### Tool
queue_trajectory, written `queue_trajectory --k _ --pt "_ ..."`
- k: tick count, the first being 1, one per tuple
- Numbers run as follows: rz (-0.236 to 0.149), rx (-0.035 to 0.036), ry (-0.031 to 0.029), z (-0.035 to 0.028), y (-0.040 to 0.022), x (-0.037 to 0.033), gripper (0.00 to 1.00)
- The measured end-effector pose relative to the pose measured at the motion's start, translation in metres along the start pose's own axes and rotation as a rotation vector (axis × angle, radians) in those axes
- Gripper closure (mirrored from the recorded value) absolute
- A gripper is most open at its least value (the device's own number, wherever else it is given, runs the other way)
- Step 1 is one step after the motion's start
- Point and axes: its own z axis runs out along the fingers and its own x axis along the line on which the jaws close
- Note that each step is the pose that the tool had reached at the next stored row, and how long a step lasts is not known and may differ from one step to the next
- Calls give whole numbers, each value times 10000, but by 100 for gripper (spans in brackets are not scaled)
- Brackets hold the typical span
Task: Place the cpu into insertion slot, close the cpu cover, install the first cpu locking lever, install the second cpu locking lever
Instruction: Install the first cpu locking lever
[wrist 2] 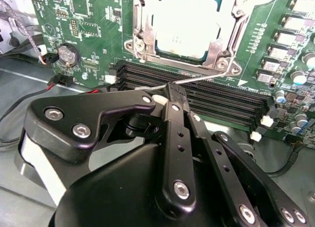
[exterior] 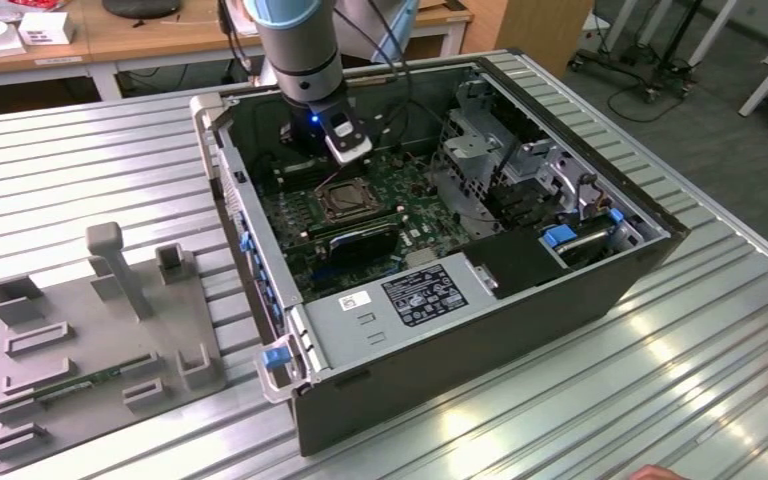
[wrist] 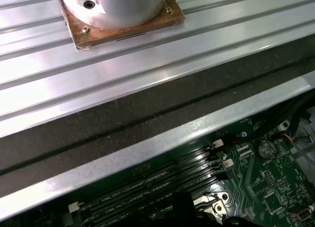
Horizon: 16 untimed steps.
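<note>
Silvery lever rod (wrist 2: 211, 77) lies with its free end beside the tool (wrist 2: 171, 90), running lengthwise toward the cpu cover (wrist 2: 215, 48).

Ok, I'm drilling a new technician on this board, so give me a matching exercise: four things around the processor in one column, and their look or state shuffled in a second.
Column one:
1. cpu
2. locking lever
3. memory slots
4. coin battery

Column two:
A. long, black, in parallel rows
B. round, silvery, on the green board
C. thin metal rod, its end beside the pincer
D. pale square framed by the closed cpu cover

Pairs: 1-D, 2-C, 3-A, 4-B.
</note>
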Motion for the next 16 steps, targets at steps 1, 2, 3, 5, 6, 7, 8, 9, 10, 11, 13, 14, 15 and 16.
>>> queue_trajectory --k 1,2,3,5,6,7,8,9,10,11,13,14,15,16 --pt "0 -1 0 6 -2 1 90" --pt "0 0 0 13 -4 2 90" --pt "0 0 0 19 -6 3 90" --pt "0 0 0 28 -10 5 90" --pt "-1 2 1 30 -10 5 90" --pt "-2 3 2 31 -10 3 90" --pt "-1 3 1 32 -10 3 90" --pt "-1 1 1 34 -9 1 90" --pt "-1 -1 1 36 -8 -2 90" --pt "-1 -3 -1 38 -7 -5 90" --pt "0 -2 0 41 -4 -12 90" --pt "-1 0 0 41 -3 -15 90" --pt "0 0 0 42 -3 -17 90" --pt "0 -1 0 43 -2 -19 90"
